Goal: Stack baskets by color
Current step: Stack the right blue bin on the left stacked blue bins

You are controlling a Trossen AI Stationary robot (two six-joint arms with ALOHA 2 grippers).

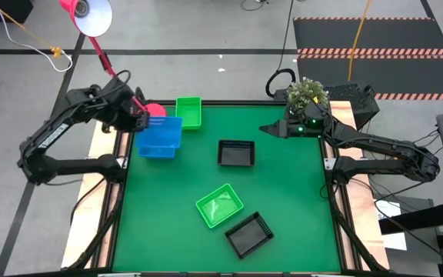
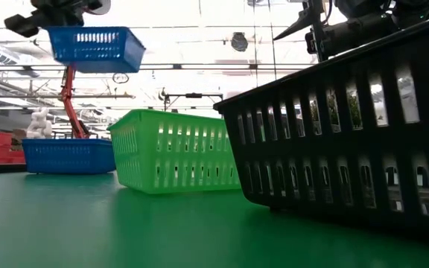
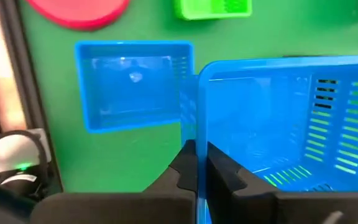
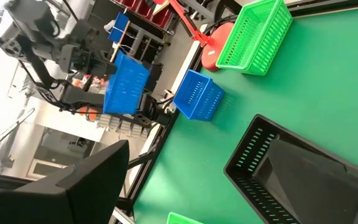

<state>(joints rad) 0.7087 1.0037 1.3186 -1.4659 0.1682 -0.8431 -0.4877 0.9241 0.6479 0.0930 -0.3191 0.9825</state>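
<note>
The left end effector (image 3: 196, 163) holds a blue basket (image 1: 160, 137) in the air by its rim, fingers pinched together on the thin plastic wall, above the table's (image 1: 283, 208) far left corner. On the green surface below it sits a second blue basket (image 3: 132, 84), seen from the left wrist just beside and partly under the raised one. The lifted basket hangs open side up and roughly level in the low view, a pose that suits lowering it into its match to begin the blue stack; it appears offset to one side of the resting basket and would likely need to be lined up first.

The right end effector (image 1: 271, 129) waits over the far right of the table with fingers spread wide and nothing between them, next to a potted plant (image 1: 308, 94), well apart from the work on the left.

The other baskets lie scattered and unstacked. A green basket (image 1: 188, 111) rests near the far edge beside the round pink lamp base (image 1: 155, 110). A black basket (image 1: 236, 153) sits near the middle. Another green basket (image 1: 220, 205) lies toward the near side, with a second black basket (image 1: 249, 234) just beside it. No color appears sorted yet, so the task looks to be at an early stage. Only six baskets can be made out.
</note>
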